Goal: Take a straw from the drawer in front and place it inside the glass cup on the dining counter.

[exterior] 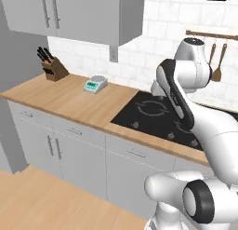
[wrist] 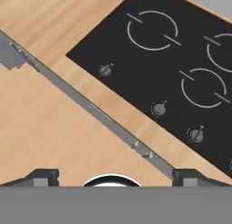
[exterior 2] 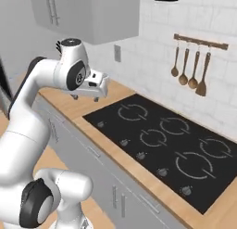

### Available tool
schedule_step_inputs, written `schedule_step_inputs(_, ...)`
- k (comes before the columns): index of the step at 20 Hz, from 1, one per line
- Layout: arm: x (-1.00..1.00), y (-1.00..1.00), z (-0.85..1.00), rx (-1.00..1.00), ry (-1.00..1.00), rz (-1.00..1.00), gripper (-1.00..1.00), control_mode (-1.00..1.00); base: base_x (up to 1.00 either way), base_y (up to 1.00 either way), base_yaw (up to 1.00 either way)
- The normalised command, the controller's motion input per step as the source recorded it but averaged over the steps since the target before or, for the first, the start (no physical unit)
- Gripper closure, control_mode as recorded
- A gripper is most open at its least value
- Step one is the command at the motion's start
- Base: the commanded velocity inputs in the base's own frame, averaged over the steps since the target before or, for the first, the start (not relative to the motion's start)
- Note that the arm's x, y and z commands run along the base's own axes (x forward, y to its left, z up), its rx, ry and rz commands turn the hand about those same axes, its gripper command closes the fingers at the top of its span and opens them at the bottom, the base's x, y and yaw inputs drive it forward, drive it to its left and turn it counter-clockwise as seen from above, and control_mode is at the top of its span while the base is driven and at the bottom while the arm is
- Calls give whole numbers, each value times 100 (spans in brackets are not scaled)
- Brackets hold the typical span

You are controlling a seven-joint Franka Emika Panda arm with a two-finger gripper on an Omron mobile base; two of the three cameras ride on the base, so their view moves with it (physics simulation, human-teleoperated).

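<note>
Hovering above the wall worktop (exterior: pixel 69 101) at the black cooktop's (exterior 2: pixel 166 144) left edge, the claw (exterior 2: pixel 85 97) stands released, jaws spread wide with nothing between them; in the hand view its fingertips (wrist: pixel 43 177) sit far apart. Drawer fronts (exterior: pixel 69 130) under the worktop are all closed. A knife block (exterior: pixel 55 68) and a small scale (exterior: pixel 95 84) rest further left. Utensils (exterior 2: pixel 190 68) hang on the wall rail.

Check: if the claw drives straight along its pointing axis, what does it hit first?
Most likely the wooden countertop at its front edge, beside the black cooktop. The claw stands open, pointing down; depth is unclear.
</note>
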Motion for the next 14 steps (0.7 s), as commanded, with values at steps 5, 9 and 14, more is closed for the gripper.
schedule_step_inputs(5, 0, 0, 0, 0, 0, 0, -100, 100, -13, -74, 61)
schedule_step_inputs(9, 0, 0, 0, 0, 0, 0, -100, 100, -10, -84, 52)
schedule_step_inputs(14, -12, -31, -2, 0, 0, 22, -100, -100, -13, -37, 19)
